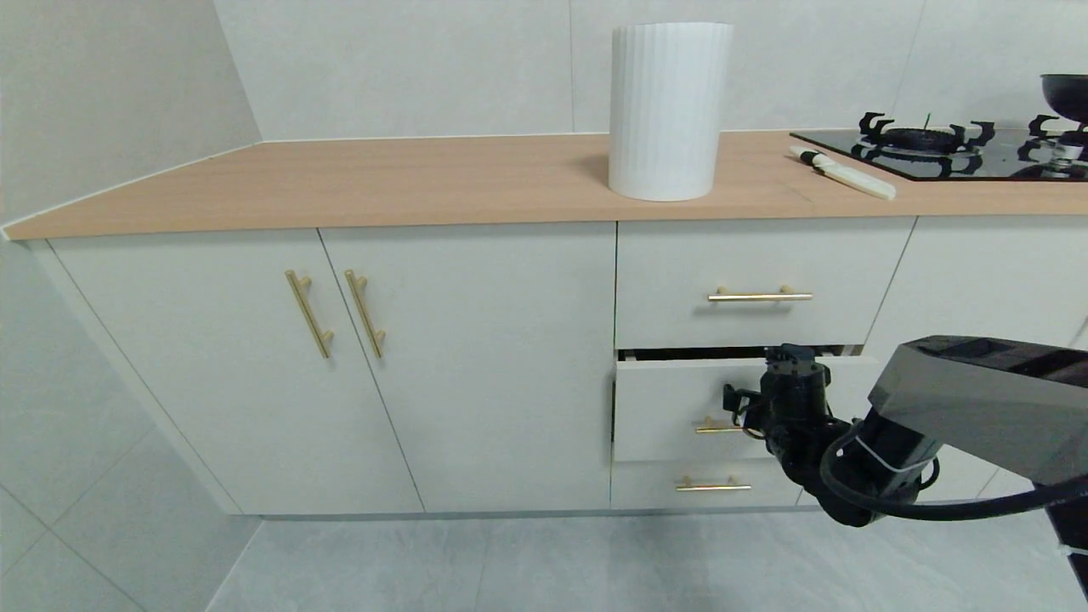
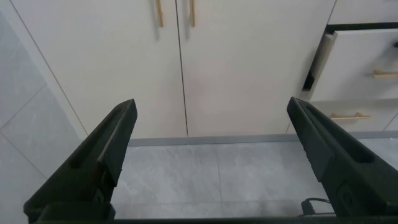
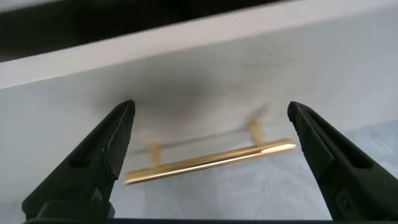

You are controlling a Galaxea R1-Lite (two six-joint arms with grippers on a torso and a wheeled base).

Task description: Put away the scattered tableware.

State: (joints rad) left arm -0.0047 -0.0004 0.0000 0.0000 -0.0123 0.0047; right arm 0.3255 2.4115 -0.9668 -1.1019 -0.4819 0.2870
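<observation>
A white utensil [image 1: 841, 172] with a dark tip lies on the wooden countertop [image 1: 382, 183] beside the hob. Left of it stands a tall white ribbed container [image 1: 670, 110]. Below, the middle drawer [image 1: 667, 404] is pulled out a little, with a dark gap above its front. My right gripper [image 1: 746, 418] is at that drawer's gold handle [image 3: 211, 163]. It is open, with the handle lying between and just beyond its fingers. My left gripper [image 2: 211, 106] is open and holds nothing. It hangs low over the floor facing the cabinet doors, and the ajar drawer [image 2: 360, 62] is off to one side.
A black gas hob [image 1: 943, 149] with a dark pot [image 1: 1067, 89] is at the counter's right end. The top drawer [image 1: 756, 280] and bottom drawer [image 1: 705, 486] are closed. Two closed cabinet doors [image 1: 340, 374] with gold handles are to the left. Grey tiled floor [image 1: 544, 561] lies in front.
</observation>
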